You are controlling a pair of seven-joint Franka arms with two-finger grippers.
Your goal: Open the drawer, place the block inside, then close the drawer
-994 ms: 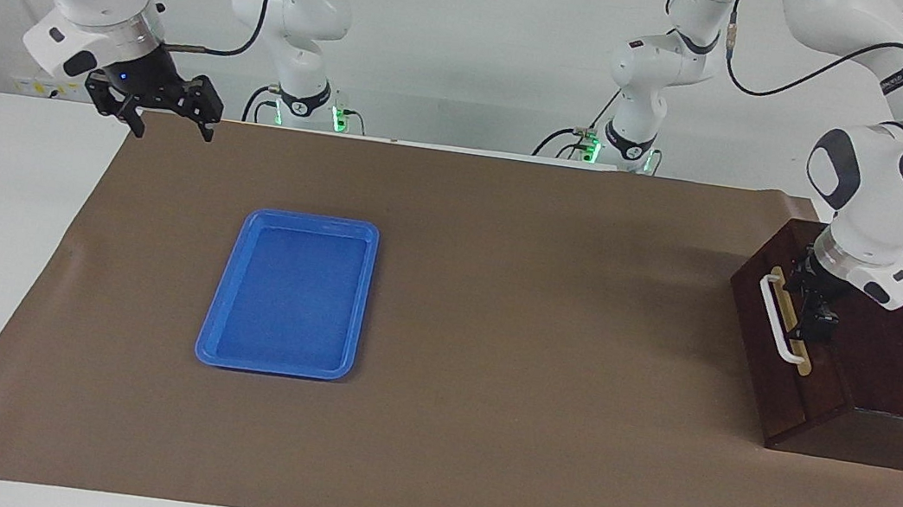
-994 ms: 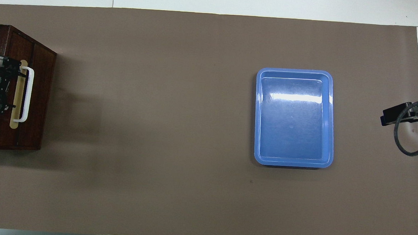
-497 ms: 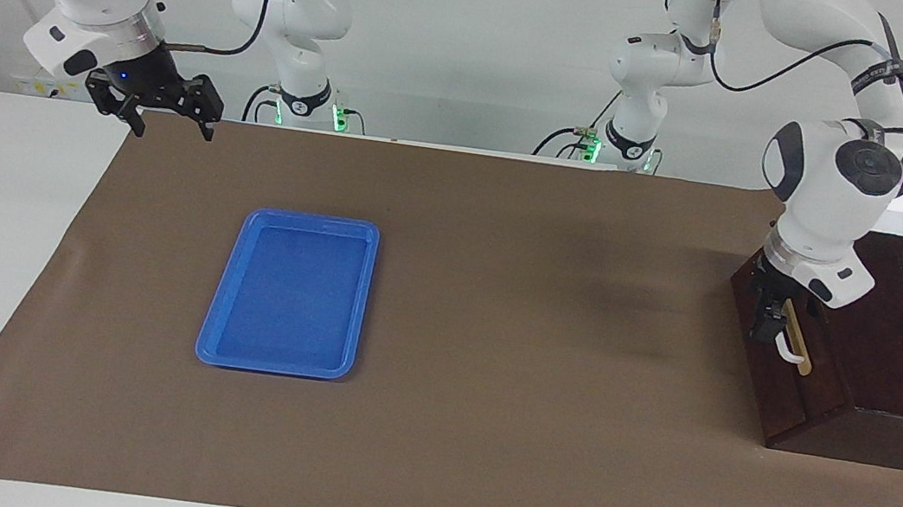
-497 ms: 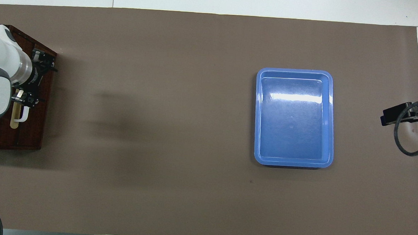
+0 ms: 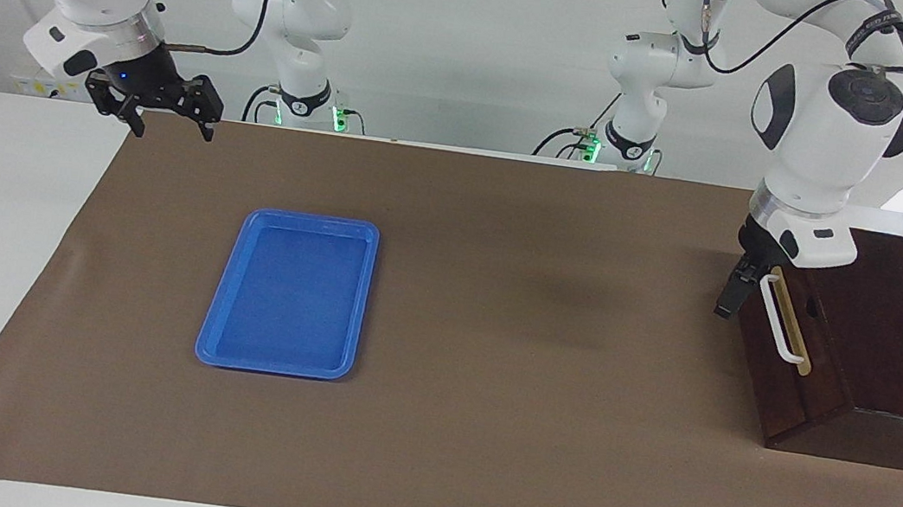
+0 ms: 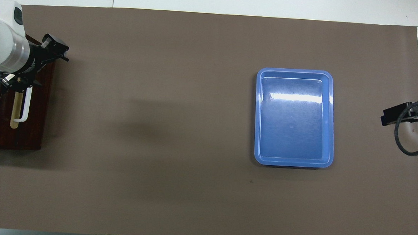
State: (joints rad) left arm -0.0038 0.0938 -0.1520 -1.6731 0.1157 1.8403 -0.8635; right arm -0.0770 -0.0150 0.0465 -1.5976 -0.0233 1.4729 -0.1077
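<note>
The dark wooden box point(image 5: 895, 329) stands at the left arm's end of the table. Its drawer point(image 5: 770, 365) is closed, with the white bar handle point(image 5: 782, 328) on its front. It also shows in the overhead view point(image 6: 37, 122). My left gripper point(image 5: 741, 290) is open and empty, raised beside the end of the handle that lies farther from the robots; it also shows in the overhead view point(image 6: 53, 70). My right gripper point(image 5: 172, 125) is open and empty, waiting over the mat's edge at the right arm's end. The yellow block is out of view.
An empty blue tray point(image 5: 215, 327) lies on the brown mat point(image 5: 487, 380) toward the right arm's end; it also shows in the overhead view point(image 6: 257, 116). White table borders the mat.
My left gripper has lifted off the box by the handle and moved out in front of the drawer, away from the robots. The drawer stays closed. The right arm has not moved.
</note>
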